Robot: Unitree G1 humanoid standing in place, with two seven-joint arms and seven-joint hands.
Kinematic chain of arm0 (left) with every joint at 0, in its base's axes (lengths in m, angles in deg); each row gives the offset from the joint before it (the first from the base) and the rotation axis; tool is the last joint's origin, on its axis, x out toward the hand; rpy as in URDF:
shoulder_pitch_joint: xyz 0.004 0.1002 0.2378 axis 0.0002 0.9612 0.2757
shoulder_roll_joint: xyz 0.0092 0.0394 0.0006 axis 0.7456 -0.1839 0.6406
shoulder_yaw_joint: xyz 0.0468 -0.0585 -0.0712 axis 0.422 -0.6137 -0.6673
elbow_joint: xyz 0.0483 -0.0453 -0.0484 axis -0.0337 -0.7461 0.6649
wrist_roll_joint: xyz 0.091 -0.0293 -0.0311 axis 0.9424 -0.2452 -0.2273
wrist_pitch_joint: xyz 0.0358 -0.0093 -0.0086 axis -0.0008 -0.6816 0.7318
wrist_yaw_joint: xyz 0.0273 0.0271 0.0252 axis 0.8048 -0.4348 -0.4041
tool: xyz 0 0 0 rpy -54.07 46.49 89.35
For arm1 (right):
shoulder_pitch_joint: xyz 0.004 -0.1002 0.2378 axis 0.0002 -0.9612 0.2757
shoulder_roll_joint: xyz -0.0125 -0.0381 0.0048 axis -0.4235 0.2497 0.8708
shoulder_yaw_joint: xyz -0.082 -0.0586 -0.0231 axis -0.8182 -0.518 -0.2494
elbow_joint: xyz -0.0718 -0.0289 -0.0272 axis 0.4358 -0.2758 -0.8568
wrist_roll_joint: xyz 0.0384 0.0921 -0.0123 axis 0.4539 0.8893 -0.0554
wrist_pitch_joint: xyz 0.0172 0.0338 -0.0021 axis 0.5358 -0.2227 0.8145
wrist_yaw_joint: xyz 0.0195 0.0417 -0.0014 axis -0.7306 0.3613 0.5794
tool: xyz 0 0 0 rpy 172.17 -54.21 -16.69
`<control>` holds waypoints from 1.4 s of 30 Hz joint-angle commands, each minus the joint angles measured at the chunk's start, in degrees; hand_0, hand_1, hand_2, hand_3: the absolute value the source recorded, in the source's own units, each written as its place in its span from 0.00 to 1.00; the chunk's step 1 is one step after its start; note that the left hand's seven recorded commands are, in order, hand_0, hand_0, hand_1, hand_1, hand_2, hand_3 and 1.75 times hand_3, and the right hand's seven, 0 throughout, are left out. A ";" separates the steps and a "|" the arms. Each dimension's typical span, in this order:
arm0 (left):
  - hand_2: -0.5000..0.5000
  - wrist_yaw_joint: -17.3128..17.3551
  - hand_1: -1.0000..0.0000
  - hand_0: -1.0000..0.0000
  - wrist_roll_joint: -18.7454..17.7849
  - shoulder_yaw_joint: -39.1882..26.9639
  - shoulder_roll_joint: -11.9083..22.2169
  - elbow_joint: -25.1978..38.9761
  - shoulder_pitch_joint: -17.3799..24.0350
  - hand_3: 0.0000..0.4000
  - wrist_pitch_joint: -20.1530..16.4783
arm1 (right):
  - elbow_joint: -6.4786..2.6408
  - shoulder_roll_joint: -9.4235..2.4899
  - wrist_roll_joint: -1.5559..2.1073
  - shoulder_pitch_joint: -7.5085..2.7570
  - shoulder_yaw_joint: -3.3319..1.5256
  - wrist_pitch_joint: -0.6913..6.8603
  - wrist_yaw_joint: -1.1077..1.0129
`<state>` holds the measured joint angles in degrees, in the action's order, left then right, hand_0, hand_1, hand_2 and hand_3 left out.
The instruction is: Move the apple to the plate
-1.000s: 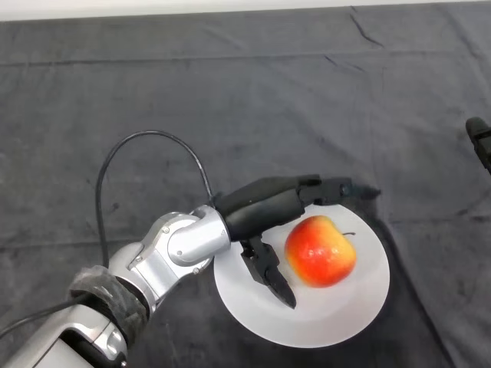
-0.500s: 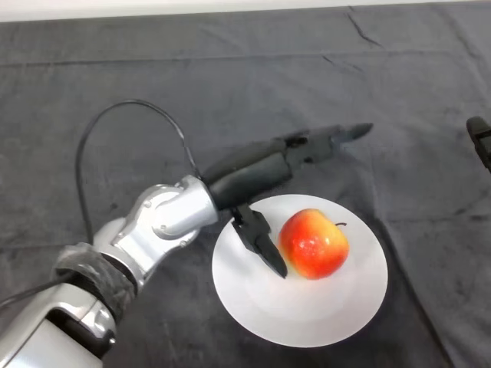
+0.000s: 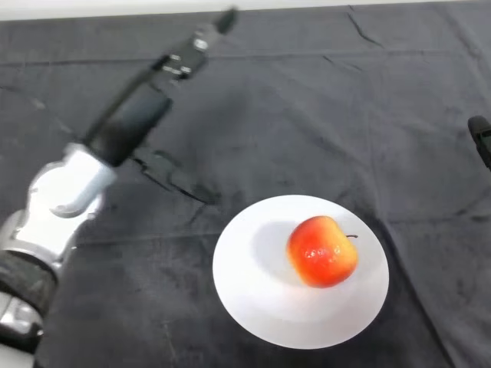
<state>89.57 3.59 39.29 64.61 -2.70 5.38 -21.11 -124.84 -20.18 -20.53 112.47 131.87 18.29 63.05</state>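
A red and yellow apple (image 3: 322,251) sits on the white plate (image 3: 253,295), a little right of its middle, stem pointing right. My left hand (image 3: 142,115) is raised well away from it at the upper left, over the dark cloth. Its fingers (image 3: 201,40) stretch straight toward the table's far edge and its thumb (image 3: 173,178) hangs down and to the right. The hand is open and holds nothing.
The plate lies on the dark wrinkled cloth (image 3: 345,100) that covers the table. A small black object (image 3: 481,142) pokes in at the right edge. A pale strip (image 3: 322,4) runs beyond the cloth's far edge.
My hand has let go of the apple and swung up and left, away from the plate. The apple has stayed on the plate, almost in place.
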 commanded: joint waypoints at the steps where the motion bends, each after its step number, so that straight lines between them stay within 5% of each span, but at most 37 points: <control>1: 0.50 -1.96 1.00 1.00 -2.16 -3.55 3.99 1.96 1.37 0.00 0.78 | 0.49 1.14 -0.50 0.85 0.98 0.15 -0.57; 21: 0.50 -14.57 1.00 1.00 -10.40 -24.81 10.51 -9.63 2.94 0.00 0.87 | 0.39 1.19 -0.57 0.91 1.06 0.16 -0.60; 42: 0.50 -16.60 1.00 1.00 -13.78 -32.82 13.05 -17.95 1.32 0.00 -0.69 | 0.03 1.32 -0.61 1.06 1.20 0.16 -0.73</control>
<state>73.21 -9.16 8.25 72.98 -18.82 7.11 -21.30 -124.84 -20.19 -20.56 112.47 132.02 18.30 62.79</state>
